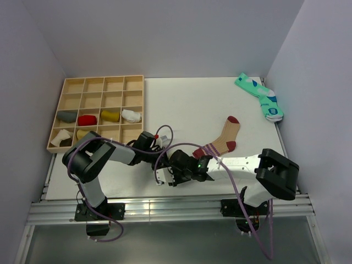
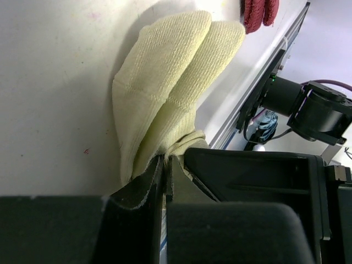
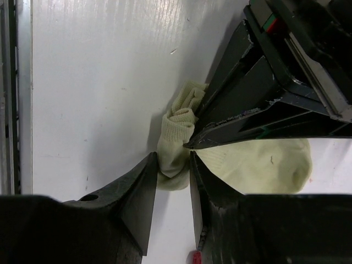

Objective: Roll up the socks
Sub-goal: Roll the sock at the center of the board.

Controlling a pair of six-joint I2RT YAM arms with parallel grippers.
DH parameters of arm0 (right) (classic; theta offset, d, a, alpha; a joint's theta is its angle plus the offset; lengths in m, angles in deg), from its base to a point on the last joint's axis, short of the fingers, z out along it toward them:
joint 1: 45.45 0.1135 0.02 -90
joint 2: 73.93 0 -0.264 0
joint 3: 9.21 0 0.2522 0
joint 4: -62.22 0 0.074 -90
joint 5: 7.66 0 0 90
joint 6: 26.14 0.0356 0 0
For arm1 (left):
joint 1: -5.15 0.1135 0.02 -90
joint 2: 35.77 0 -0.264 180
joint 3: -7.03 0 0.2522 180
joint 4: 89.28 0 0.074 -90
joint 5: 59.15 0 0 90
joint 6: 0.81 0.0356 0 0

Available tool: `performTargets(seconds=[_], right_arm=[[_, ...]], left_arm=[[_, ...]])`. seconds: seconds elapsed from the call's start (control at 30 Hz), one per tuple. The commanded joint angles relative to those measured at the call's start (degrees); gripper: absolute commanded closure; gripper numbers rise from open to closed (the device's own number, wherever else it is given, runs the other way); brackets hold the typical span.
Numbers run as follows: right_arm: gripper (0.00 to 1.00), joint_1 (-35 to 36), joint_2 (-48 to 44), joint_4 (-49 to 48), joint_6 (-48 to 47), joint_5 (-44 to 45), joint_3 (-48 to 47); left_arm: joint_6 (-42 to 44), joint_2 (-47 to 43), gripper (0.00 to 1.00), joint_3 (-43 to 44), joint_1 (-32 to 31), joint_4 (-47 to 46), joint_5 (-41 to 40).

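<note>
Sock-rolling scene on a white table [image 1: 181, 104]. Just beside the tan sock [image 1: 223, 140] with maroon toe and heel, on its left side, lies the pale olive-green sock [image 2: 170, 99]. It is flat except for its cuff end, which is bunched into the start of a roll. Left jaws are pressed together on the cuff fabric. Right jaws are part open around the bunched lump. Rolling looks barely begun; next, the lump likely needs turning toward the toe, kept tight.
</note>
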Motion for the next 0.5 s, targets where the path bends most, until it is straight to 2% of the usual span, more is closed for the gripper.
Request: performTargets(seconds=[0.0, 0.2, 0.3, 0.43, 0.47], right_arm=[[0.63, 0.7, 0.87, -2.78, 0.92, 1.18, 0.22], [0.63, 0.88, 2.19, -1.82, 1.62, 1.01, -0.84], [0.71, 0.88, 3.68, 1.34, 2.68, -0.92, -3.55], [0.81, 0.01, 3.77, 4.16, 3.03, -3.29, -4.7], [0.82, -0.17, 3.77, 5.82, 3.03, -3.82, -5.14]], left_arm=[[2.03, 1.78, 1.0, -1.95, -0.19, 7.04, -3.91], [1.33, 1.26, 0.99, -1.69, -0.01, 6.69, -3.56], [0.8, 0.38, 0.95, -1.43, -0.01, 6.43, -3.38], [-0.43, -1.82, 0.83, -1.6, 0.25, 5.73, -4.35], [-0.78, -2.34, 0.77, -1.78, 0.25, 5.46, -5.22]])
